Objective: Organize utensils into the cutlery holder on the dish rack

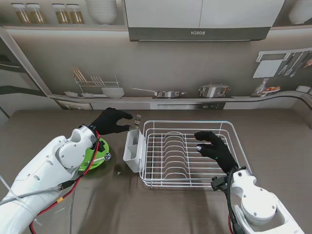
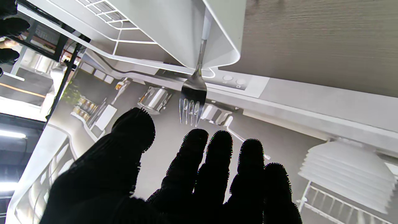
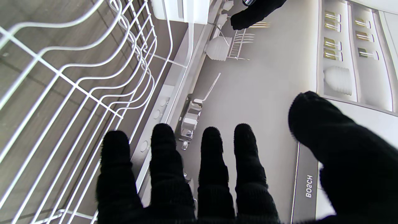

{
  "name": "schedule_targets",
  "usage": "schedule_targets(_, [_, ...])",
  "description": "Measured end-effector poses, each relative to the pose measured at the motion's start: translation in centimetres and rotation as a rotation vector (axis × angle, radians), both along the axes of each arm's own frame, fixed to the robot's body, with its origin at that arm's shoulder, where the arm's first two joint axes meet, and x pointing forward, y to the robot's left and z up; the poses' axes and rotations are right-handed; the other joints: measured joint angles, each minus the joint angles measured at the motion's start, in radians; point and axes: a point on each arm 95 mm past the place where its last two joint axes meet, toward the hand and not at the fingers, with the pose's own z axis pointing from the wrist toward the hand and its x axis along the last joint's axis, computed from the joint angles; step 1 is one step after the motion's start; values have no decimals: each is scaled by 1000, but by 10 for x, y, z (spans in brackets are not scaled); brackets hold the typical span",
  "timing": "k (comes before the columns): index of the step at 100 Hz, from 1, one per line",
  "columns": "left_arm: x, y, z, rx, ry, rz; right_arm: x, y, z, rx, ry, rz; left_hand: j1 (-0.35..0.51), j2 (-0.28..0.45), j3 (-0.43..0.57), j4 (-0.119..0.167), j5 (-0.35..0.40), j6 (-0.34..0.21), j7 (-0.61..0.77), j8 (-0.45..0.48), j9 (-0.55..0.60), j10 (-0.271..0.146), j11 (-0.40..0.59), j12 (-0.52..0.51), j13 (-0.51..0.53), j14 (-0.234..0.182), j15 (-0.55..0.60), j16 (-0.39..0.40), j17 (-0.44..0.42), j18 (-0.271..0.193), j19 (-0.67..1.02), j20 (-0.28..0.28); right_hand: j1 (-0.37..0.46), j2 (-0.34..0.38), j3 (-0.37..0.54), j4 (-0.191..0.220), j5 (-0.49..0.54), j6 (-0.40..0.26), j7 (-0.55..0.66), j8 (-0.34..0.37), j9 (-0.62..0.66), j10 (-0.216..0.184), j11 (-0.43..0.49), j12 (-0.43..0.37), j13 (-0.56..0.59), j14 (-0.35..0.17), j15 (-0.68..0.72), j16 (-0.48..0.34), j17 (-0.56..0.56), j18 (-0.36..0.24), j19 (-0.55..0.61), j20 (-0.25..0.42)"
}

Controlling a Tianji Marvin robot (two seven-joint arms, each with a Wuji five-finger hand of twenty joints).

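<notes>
your left hand (image 2: 174, 174) is spread, empty; fork (image 2: 193, 93) stands in the holder (image 1: 132, 151). lift clear without nudging its tines.

steel fork (image 2: 193, 90) upright in white cutlery holder (image 1: 132, 151)

A brown wood-grain bench (image 1: 44, 126) carries a white wire dish rack (image 1: 190, 153) near its middle, with a white plastic cutlery holder (image 1: 132, 151) hung on the rack's left side. Left of the holder lies a round green plate (image 1: 97, 155), partly hidden by the arm, with a shiny metal utensil (image 1: 105, 157) resting on it.
</notes>
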Motion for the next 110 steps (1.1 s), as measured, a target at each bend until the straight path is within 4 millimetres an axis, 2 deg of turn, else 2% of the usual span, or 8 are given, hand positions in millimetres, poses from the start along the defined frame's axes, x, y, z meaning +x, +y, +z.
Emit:
schedule_targets(20, [-18,15,3,64,1,22,0,0,0,1,2,0,-1,1,-12,0,3,0,0,-6,0,0,0,0,0,5,0,0,0,0,0,0,0,0,0,0,0,0,0,0,0,0,0,0,0,0,0,0,0,0,0,0])
schedule_targets(56, [-47,43,-17,193,63,42,0,0,0,2,4,4,-1,1,-12,0,18,0,14,-6,0,0,-1,0,0,5,-1,0,0,1,-13,0,0,15,0,0,0,0,0,0,0,1,0,0,0,0,0,0,0,0,0,0])
schedule_targets(75, [-55,50,-22,244,87,46,-1,0,-1,3,5,5,9,1,5,0,17,-1,14,-16,0,0,-12,-4,-1,5,-6,0,0,1,-25,0,0,15,0,0,0,0,0,0,0,1,0,0,0,0,0,0,0,0,0,0])
schedule_targets(85, [-58,53,-24,269,89,43,-1,0,-1,3,6,5,8,1,52,0,15,-3,15,-22,-13,0,-25,-26,-2,5,-14,-2,0,1,-37,0,0,15,0,0,0,0,0,0,0,1,0,0,0,0,0,0,0,0,0,0])
schedule_targets(91, [-60,54,-24,278,91,42,-1,1,-1,3,6,6,32,1,46,0,15,-3,15,-26,-12,-1,-15,-23,-2,5,-14,-2,0,1,-38,0,0,15,0,0,0,0,0,0,0,1,0,0,0,0,0,0,0,0,0,0])
schedule_targets(95, [-61,55,-25,286,94,41,-1,1,-1,3,6,6,48,1,-1,-8,11,-6,14,-29,-12,-1,-15,-23,-4,5,-14,-2,0,1,-47,0,0,15,0,0,0,0,0,0,0,1,0,0,0,0,0,0,0,0,0,0])
schedule_targets(110, [-65,58,-27,320,114,31,-1,1,-1,3,7,8,48,-50,93,-4,-14,-27,0,-38,-48,-6,-27,-40,-27,-2,-26,-12,0,1,-74,0,0,15,0,0,0,0,0,0,0,1,0,0,11,1,1,9,0,0,0,1])
